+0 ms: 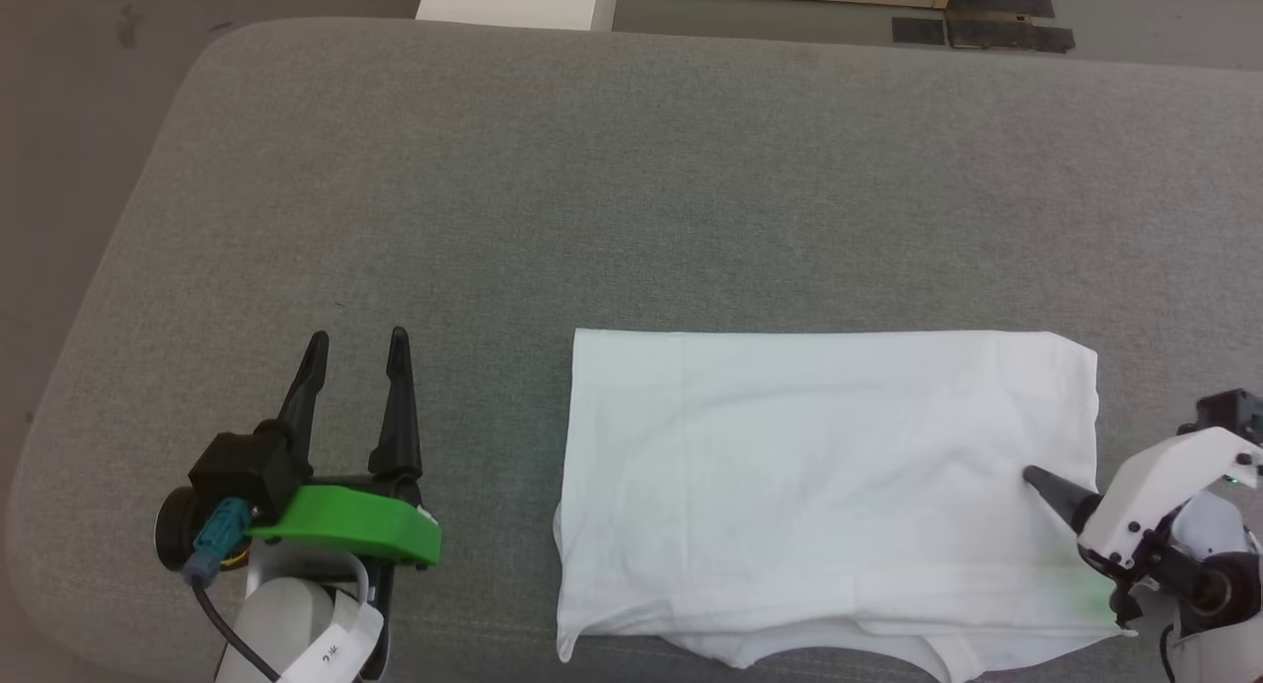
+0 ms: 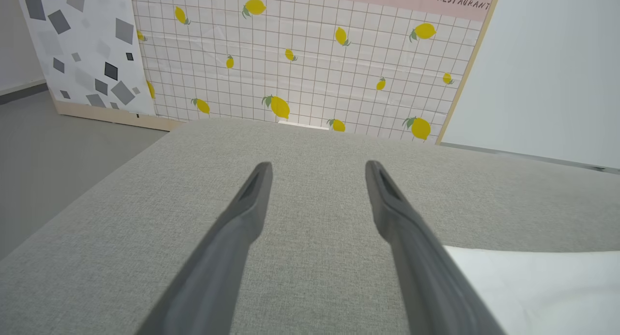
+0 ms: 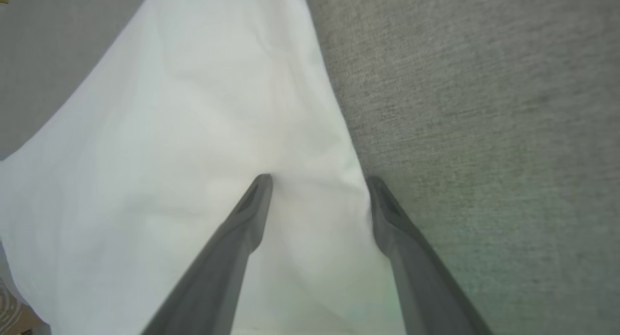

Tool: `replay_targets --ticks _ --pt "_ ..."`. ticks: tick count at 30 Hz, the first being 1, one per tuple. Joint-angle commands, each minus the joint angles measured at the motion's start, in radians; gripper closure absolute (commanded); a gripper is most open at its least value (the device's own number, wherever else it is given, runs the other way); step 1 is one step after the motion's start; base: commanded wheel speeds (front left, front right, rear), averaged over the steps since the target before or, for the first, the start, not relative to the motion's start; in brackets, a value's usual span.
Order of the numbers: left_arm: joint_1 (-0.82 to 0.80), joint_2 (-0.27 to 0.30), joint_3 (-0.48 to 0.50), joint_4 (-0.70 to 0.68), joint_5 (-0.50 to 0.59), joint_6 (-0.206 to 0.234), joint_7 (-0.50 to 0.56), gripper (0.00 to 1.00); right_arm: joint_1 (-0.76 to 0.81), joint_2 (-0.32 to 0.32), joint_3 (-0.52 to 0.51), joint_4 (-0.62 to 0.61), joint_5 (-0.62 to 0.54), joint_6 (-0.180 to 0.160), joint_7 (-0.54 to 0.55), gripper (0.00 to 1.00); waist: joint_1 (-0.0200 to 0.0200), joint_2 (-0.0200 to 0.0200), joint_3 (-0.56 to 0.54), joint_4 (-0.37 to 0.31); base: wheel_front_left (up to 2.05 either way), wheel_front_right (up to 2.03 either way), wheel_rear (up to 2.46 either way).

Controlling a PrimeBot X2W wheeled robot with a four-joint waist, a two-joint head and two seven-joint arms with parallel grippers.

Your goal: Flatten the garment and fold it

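In the head view, the garment (image 1: 829, 486) lies on the grey padded surface (image 1: 631, 189), right of the middle and close to the near edge. It is folded into a wide rectangle, mostly smooth. At its near edge a lower layer sticks out under the upper one. The left gripper (image 1: 358, 336) is over bare padding to the left of the garment and apart from it, with its fingers spread and nothing between them. The right gripper (image 1: 1046, 486) reaches from the right over the garment's right end, where one dark finger is seen above the cloth. Beyond the far edge of the surface stands a white box (image 1: 513, 0). I cannot tell if it holds anything.

In the left wrist view, the left gripper (image 2: 317, 168) is released, both fingers above the grey padded surface (image 2: 310, 219). A corner of the garment (image 2: 533, 286) shows at the lower right. Behind the surface stands a tiled panel with lemons (image 2: 310, 59).

In the right wrist view, the right gripper (image 3: 317, 180) is also released and grasps nothing. One fingertip is over the garment (image 3: 193, 131) and the other is at its edge, next to the grey padded surface (image 3: 484, 131). I cannot tell if the tips touch the cloth.
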Motion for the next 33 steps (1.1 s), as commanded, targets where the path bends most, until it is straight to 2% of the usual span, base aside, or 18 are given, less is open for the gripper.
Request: replay_targets --ticks 1,2,3,6,15,26,29,33 --pt "-0.011 -0.005 0.005 0.004 0.012 -0.006 -0.004 0.0 0.019 0.039 0.039 0.035 0.018 -0.001 0.033 0.0 0.0 0.0 0.001 0.0 0.0 0.0 0.0" --pt "-0.011 -0.006 0.007 0.006 0.013 -0.007 -0.004 0.0 0.021 0.039 0.051 0.032 0.025 -0.001 0.041 0.06 0.0 0.0 0.001 -0.001 0.0 0.0 0.0" --pt "-0.011 -0.008 0.01 0.007 0.015 -0.009 -0.004 0.0 0.023 0.039 0.063 0.027 0.033 -0.001 0.047 0.54 0.0 0.0 0.002 -0.003 0.0 0.0 0.0" --pt "-0.01 -0.01 0.016 0.007 0.02 -0.012 -0.004 0.0 0.024 0.039 0.081 0.011 0.045 -0.001 0.037 1.0 0.0 0.0 0.005 -0.006 0.0 0.0 0.0" --pt "-0.008 -0.015 0.02 0.018 0.024 -0.02 -0.004 0.0 0.019 0.039 -0.019 -0.021 -0.02 -0.001 -0.075 1.0 0.0 0.0 0.002 -0.012 0.0 0.0 0.0" --pt "0.005 -0.018 0.023 0.021 0.027 -0.026 -0.004 0.0 0.06 0.039 -0.27 -0.097 -0.209 -0.001 -0.174 1.0 0.0 0.0 -0.013 -0.023 0.0 0.0 0.0" --pt "0.01 -0.018 0.026 0.02 0.028 -0.027 -0.004 0.0 0.072 0.039 -0.279 -0.129 -0.233 -0.001 -0.182 1.0 0.0 0.0 -0.017 -0.03 0.0 0.0 0.0" --pt "0.018 -0.018 0.024 0.026 0.03 -0.028 -0.004 0.0 0.104 0.039 -0.215 -0.206 -0.229 -0.001 -0.17 1.0 0.0 0.0 -0.03 -0.034 0.0 0.0 0.0"
